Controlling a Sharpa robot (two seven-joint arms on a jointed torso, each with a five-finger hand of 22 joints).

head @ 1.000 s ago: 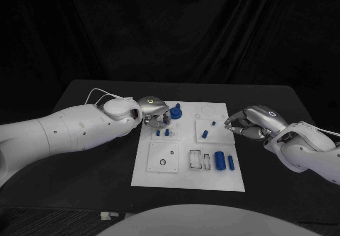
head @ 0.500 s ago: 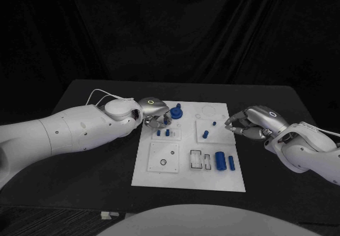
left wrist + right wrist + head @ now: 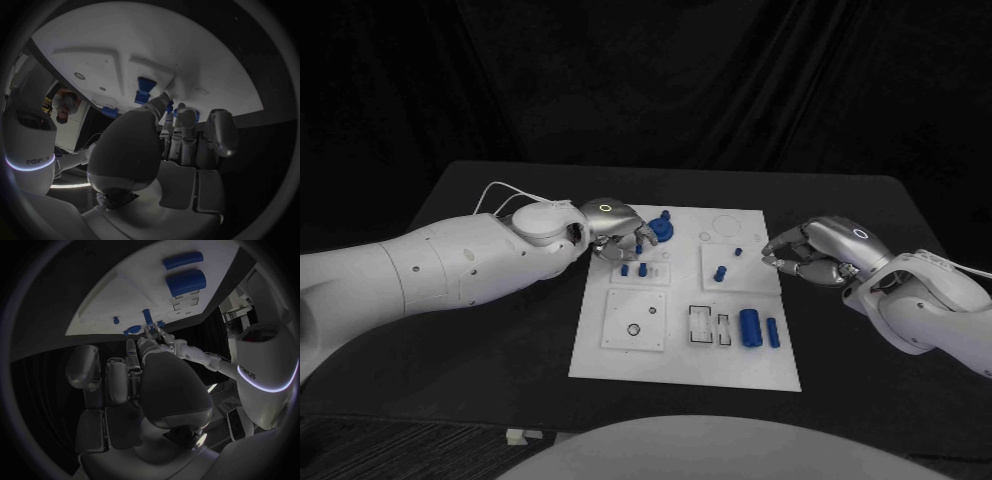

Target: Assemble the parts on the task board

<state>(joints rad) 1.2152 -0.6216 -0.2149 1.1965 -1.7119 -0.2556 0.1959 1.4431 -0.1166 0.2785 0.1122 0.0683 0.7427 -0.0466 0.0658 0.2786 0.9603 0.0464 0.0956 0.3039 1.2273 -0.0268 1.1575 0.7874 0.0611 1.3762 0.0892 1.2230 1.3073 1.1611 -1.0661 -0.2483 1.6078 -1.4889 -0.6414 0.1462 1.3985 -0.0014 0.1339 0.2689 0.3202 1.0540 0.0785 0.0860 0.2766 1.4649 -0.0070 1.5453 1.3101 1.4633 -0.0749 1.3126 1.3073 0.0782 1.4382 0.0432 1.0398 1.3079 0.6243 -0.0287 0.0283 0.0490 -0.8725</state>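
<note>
The white task board [image 3: 678, 350] lies in the middle of the black table. My left hand [image 3: 617, 232] is at the board's far left corner, its fingers curled against a blue round part [image 3: 662, 228]. In the left wrist view that hand [image 3: 181, 140] has blue showing between its fingertips. Two small blue pegs [image 3: 635, 268] stand just near of it. My right hand [image 3: 812, 255] hovers at the board's right edge with its fingers curled in and nothing in them. A blue peg [image 3: 718, 270] stands left of it.
Two blue cylinders [image 3: 759, 328] lie at the board's near right, also in the right wrist view as blue cylinders [image 3: 184, 271]. Beside them are rectangular slots [image 3: 705, 326], and a small round hole [image 3: 633, 330] sits near left. Black table [image 3: 488, 330] surrounds the board.
My left hand has opened slightly. My right hand has hardly moved.
</note>
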